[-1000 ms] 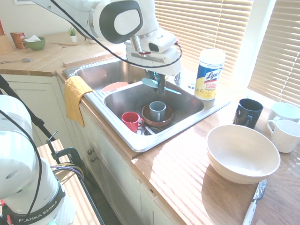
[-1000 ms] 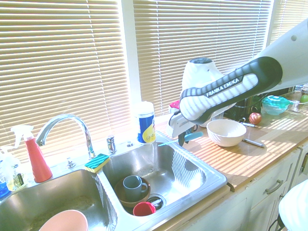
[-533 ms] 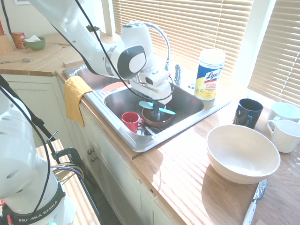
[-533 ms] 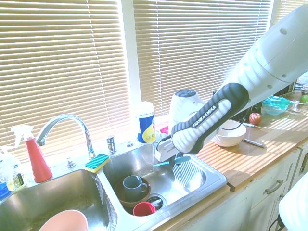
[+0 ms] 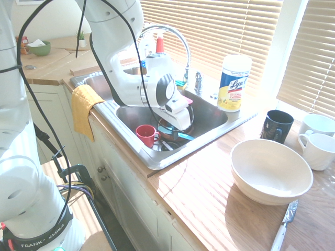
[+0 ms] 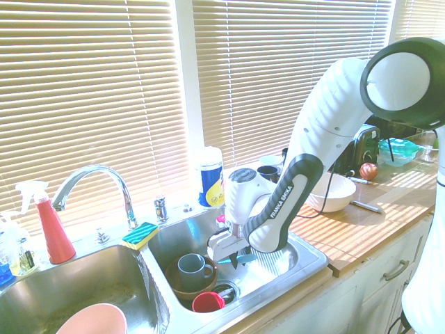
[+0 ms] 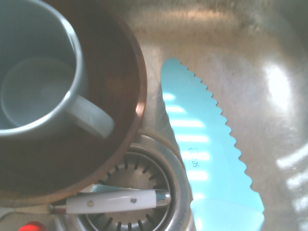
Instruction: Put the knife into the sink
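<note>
The gripper [image 6: 238,260] was closed on the turquoise knife [image 6: 243,258], low inside the sink [image 6: 300,261]. Beside it in the same basin sat a red cup [image 6: 208,301] and a brown bowl [image 6: 172,280] holding a grey mug [image 6: 192,270].

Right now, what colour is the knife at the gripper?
Turquoise blade, crossed by pale bright stripes; best in the wrist view.

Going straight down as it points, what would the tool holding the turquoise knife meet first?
Probably the metal floor of the sink, with the turquoise knife in the tool touching first. Depth is unclear, so the drain strainer alongside can't be ruled out.
</note>
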Available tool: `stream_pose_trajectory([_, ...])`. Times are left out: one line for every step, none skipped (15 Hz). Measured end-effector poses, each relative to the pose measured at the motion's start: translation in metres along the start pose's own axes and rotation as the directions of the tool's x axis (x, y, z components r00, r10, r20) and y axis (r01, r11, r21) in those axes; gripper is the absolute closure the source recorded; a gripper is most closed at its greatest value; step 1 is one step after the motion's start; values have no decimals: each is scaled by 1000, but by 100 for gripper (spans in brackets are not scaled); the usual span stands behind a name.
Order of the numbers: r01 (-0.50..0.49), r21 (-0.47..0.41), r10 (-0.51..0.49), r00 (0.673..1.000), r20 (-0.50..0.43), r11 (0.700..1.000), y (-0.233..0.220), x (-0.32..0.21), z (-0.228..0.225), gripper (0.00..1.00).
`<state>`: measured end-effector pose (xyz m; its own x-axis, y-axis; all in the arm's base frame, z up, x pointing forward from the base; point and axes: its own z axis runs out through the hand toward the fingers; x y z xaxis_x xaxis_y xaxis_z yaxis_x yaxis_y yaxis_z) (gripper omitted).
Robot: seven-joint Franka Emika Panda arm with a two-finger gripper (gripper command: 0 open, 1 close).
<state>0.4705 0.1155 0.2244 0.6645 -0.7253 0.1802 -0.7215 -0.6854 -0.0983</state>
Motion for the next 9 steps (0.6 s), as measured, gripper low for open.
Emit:
stream_pose_trajectory([-6, -4, 6, 1000, 2, 1000, -3, 0, 7, 100])
stream_pose_trajectory([-13, -8, 13, 1000, 4, 1000, -4, 1, 13, 100])
stream_pose_trajectory([-19, -13, 19, 1000, 5, 1000, -4, 3, 19, 100])
stream_pose_trajectory([-26, -18, 26, 1000, 8, 999, -2, 4, 26, 100])
stream_pose_trajectory([-33, -26, 33, 999, 18, 999, 3, 4, 35, 0])
stream_pose_trajectory([-36, -32, 37, 999, 30, 999, 7, 3, 44, 0])
stream_pose_trajectory([-38, -37, 40, 998, 41, 999, 9, 1, 51, 0])
stream_pose_trajectory([-37, -39, 39, 998, 48, 999, 10, -2, 55, 0])
stream_pose_trajectory([-32, -40, 35, 998, 51, 999, 11, -4, 56, 0])
